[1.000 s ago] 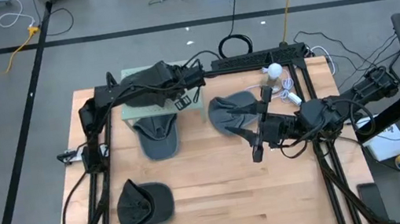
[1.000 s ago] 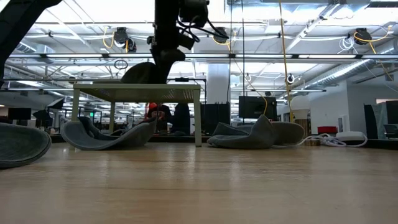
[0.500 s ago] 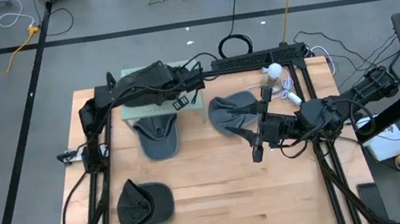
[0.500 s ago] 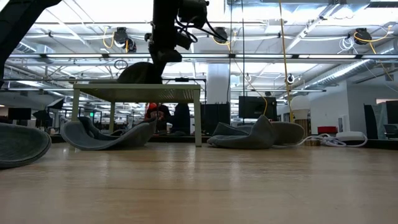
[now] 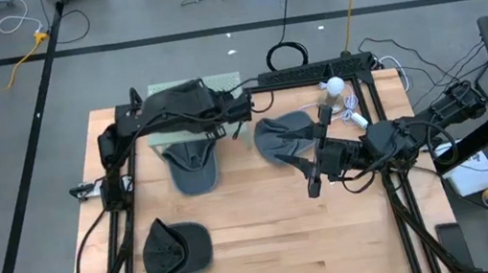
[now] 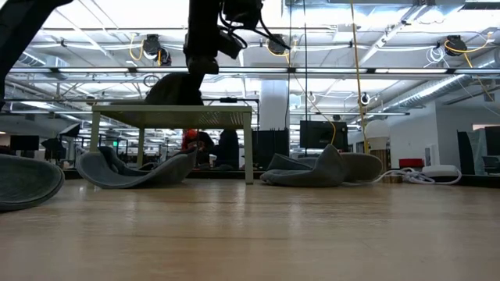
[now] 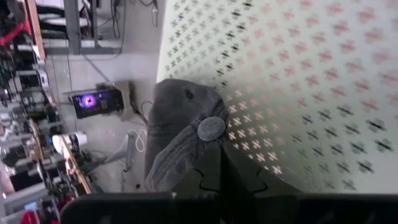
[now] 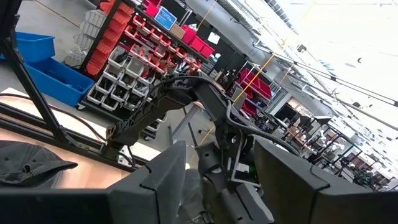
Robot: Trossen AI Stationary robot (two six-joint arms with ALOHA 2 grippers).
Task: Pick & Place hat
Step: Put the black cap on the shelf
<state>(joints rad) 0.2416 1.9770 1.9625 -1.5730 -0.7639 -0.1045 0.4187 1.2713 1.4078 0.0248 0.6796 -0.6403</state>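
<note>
Left gripper fingers have just closed narrow on the hat atop the small stand at the worktop's 11 o'clock; grasp looks made, reopening should follow. Right gripper waits near centre, fingers wide, holding nothing.

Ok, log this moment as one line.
left pincer: shut on dark grey fabric cap on small pale green stand | right pincer: open, waiting above wooden table
</note>
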